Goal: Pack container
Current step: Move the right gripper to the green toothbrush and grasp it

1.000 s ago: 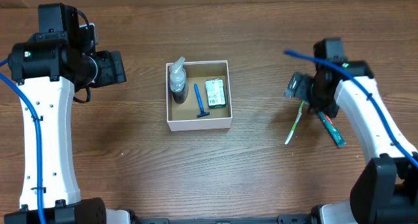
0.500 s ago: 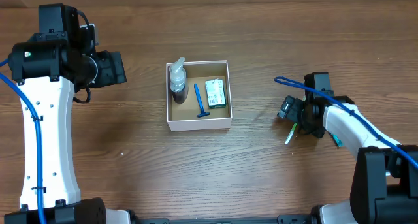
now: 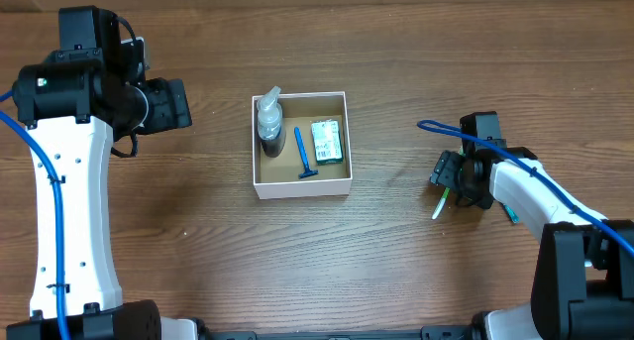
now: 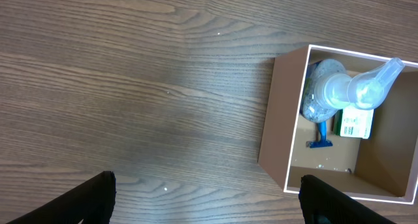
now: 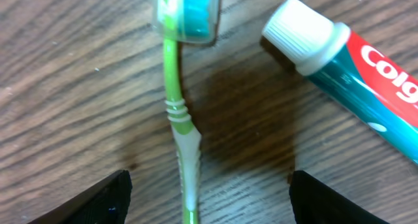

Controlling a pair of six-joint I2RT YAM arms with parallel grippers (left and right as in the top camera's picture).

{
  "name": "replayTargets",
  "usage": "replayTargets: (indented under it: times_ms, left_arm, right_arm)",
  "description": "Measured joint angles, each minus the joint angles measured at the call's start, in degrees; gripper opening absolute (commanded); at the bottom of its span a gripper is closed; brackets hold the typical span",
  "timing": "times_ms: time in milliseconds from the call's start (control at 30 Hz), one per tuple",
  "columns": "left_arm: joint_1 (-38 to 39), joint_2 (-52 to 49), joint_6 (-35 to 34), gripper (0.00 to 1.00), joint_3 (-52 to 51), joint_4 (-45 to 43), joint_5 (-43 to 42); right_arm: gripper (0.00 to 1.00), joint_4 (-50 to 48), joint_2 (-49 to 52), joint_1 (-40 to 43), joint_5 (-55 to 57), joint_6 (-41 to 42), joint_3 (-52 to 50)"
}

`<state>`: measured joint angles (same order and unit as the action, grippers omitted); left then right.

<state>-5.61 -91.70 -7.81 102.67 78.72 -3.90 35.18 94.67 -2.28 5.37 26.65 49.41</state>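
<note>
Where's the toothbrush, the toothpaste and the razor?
toothbrush (image 5: pixel 176 110): right wrist view, ridged part of its green handle.
toothpaste (image 5: pixel 349 64): right wrist view, tube just behind the white cap.
razor (image 3: pixel 300 152): overhead view, middle of its blue handle.

The white-shelled left arm (image 3: pixel 69 201), trailing a blue cable (image 3: pixel 50 181), reaches up the left side with its black wrist bent toward the middle. The black left pincer (image 3: pixel 186 104) points mostly down, its two fingers (image 4: pixel 91 198) spread wide apart. The white right arm (image 3: pixel 535 191) stretches inward, and the black right pincer (image 3: pixel 443 171) faces downward, fingers (image 5: pixel 108 198) likewise parted wide
</note>
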Motion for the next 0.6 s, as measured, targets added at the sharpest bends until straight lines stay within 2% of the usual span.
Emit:
replayTargets:
  times_ms: [233,500,600]
  left_arm:
    - [0.0,0.0,0.0,0.88,0.0,0.02,0.0]
    - [0.0,0.0,0.0,0.88,0.0,0.0,0.0]
    - [0.0,0.0,0.0,0.88,0.0,0.02,0.0]
  right_arm:
    - [0.74,0.09,1.51,-0.07,1.22,-1.07,0.17]
    - [0.49,-1.4,3.69,-0.02,3.58,-2.1,1.75]
    - [0.42,-2.19,3.98,0.0,3.93,-2.19,1.92]
